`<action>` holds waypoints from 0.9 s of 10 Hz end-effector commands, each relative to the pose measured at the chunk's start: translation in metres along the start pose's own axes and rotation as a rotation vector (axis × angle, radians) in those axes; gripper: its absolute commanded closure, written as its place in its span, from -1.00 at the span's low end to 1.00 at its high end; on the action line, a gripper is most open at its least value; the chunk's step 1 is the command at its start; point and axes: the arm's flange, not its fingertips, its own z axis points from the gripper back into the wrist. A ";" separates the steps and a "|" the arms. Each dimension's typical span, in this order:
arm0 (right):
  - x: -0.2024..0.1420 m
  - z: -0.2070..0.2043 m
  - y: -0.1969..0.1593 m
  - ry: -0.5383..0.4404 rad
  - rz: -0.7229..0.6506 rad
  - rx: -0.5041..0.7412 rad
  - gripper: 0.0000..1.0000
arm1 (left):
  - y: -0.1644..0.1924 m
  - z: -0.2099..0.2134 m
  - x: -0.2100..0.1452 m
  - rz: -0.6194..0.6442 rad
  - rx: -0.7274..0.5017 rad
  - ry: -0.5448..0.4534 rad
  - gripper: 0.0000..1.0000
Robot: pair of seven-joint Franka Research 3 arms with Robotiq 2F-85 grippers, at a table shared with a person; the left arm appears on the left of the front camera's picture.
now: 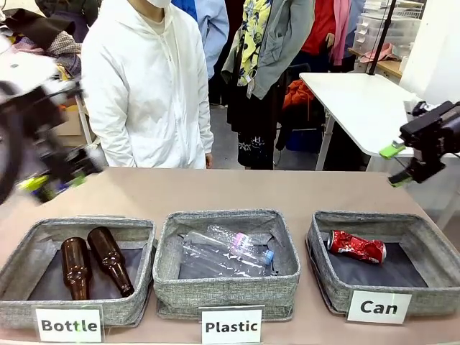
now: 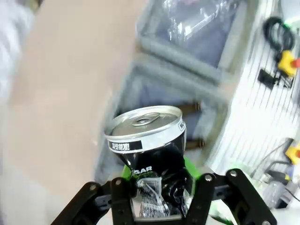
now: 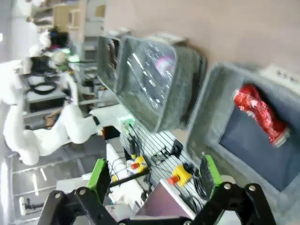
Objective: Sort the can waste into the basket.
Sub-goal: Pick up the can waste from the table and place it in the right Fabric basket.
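A crushed dark can [image 2: 149,145] with a silver top sits between my left gripper's [image 2: 157,185] green pads, and the jaws are shut on it. In the front view my left gripper [image 1: 52,183] is a blur at the far left, above the table behind the Bottle basket. A crushed red can [image 1: 356,246] lies inside the grey basket [image 1: 325,277] carded "Can" at the front right. My right gripper [image 1: 399,164] hangs open above the table's right edge, behind that basket. In its wrist view, the right gripper [image 3: 154,174] holds nothing; the red can [image 3: 260,115] lies in the basket [image 3: 206,110].
A grey "Bottle" basket [image 1: 21,262] at the front left holds two brown glass bottles [image 1: 92,262]. The "Plastic" basket [image 1: 167,266] in the middle holds clear plastic bottles [image 1: 230,251]. A person in a white hoodie [image 1: 147,86] stands at the table's far side.
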 end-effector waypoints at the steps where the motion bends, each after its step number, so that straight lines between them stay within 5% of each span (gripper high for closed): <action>1: -0.044 0.031 -0.002 -0.072 -0.071 -0.033 -1.00 | 0.014 -0.003 0.097 -0.173 0.079 -0.033 0.22; 5: -0.127 0.089 -0.042 -0.347 -0.152 -0.027 -1.00 | -0.037 -0.064 0.293 -0.521 0.033 -0.127 0.22; 9: -0.196 0.121 -0.075 -0.533 -0.222 0.004 -1.00 | -0.117 -0.152 0.403 -0.818 -0.221 -0.028 0.22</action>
